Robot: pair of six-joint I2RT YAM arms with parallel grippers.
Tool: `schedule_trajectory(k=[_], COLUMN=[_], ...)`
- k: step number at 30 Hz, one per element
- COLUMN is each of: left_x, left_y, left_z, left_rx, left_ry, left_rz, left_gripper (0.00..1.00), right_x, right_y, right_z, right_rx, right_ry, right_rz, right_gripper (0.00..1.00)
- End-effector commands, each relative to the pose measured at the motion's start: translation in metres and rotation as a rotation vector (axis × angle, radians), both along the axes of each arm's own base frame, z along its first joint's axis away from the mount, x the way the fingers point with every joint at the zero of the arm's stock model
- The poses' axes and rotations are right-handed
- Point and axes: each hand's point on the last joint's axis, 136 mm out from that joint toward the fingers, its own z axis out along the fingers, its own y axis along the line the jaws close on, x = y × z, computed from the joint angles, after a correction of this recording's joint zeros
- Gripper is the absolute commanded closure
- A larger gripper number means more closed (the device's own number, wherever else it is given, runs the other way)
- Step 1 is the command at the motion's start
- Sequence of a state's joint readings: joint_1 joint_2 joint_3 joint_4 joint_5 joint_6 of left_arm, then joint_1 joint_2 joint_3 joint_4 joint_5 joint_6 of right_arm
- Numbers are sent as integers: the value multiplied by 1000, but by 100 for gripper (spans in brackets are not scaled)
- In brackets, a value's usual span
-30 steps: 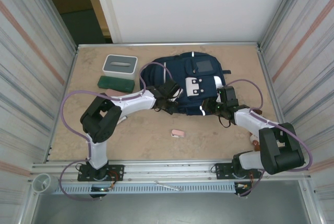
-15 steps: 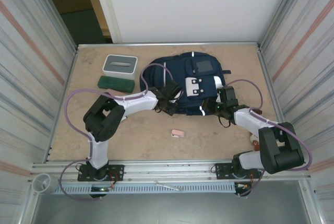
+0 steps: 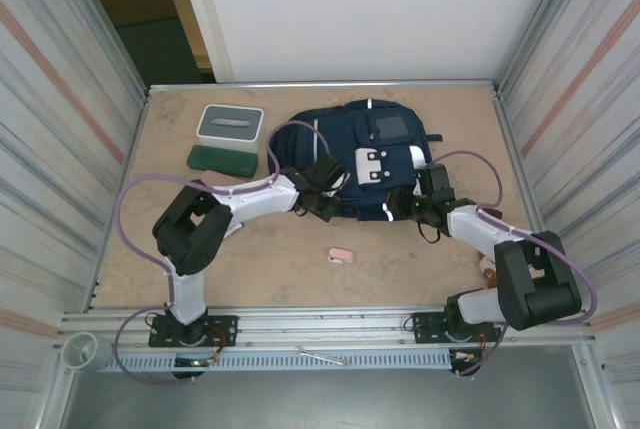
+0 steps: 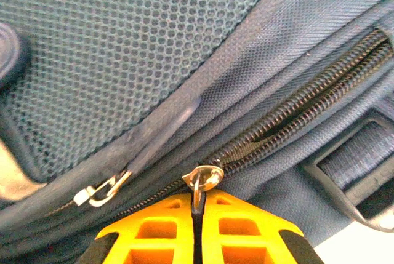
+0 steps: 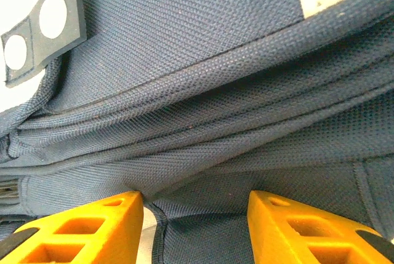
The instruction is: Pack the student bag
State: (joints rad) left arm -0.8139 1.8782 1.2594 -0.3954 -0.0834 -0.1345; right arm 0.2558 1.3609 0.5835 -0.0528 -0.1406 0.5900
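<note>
- Two grippers in your inventory: your left gripper (image 4: 197, 201) is clenched on the zipper pull (image 4: 207, 176), with the backpack (image 3: 365, 154) directly ahead of its jaws.
- Your right gripper (image 5: 196, 199) has its jaws apart with backpack fabric between them; whether it is grasping is unclear.

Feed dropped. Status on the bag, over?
Left pincer shut on zipper pull. Right pincer astride student bag fabric, grip unclear. Small pink item loose nearby.

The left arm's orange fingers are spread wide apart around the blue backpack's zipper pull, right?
No. The left gripper is pinched shut on the zipper pull of the blue student bag, not spread wide. The left wrist view shows its orange fingers meeting.
</note>
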Motion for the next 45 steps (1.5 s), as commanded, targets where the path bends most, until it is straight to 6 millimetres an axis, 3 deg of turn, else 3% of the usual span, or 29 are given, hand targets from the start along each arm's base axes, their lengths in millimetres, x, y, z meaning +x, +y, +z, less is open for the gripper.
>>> schedule_trajectory(k=[1,9,11,15,19,22,26,31,35,38,39,43,45], left_x=[2,8,6,-7,-14,-19,-25,-31,-36,-39,-39,-35,-30], left_y=[6,42,41,14,-9,-21,-32,-42,-50,-54,-53,-39,-27], left_z=[26,26,28,38,49,54,57,56,56,55,55,52,51], left_rx=[-60,1,-13,-145,-239,-257,-280,-284,-294,-296,-294,-233,-175], left_ry=[-22,-11,-4,47,64,60,63,71,72,73,70,27,-9], left_rz=[10,44,31,-42,-81,-103,-127,-150,-171,-179,-178,-155,-131], left_gripper=[100,100,100,100,100,100,100,100,100,100,100,100,100], right_x=[-13,-6,-2,8,12,7,3,13,20,24,24,28,30], right_y=[-33,-53,-57,-56,-33,-17,-9,-5,0,-5,-10,-26,-33], right_z=[-23,-28,-22,1,34,46,45,37,16,1,-2,4,12], right_rx=[-134,-150,-163,-158,-32,83,161,169,112,63,40,-18,-47], right_ry=[107,163,149,80,-4,-15,1,10,50,57,51,-29,-57], right_rz=[-74,-100,-104,-85,-39,-45,-105,-158,-168,-199,-215,-248,-245], right_gripper=[53,52,51,51,49,45,40,37,38,44,51,91,98])
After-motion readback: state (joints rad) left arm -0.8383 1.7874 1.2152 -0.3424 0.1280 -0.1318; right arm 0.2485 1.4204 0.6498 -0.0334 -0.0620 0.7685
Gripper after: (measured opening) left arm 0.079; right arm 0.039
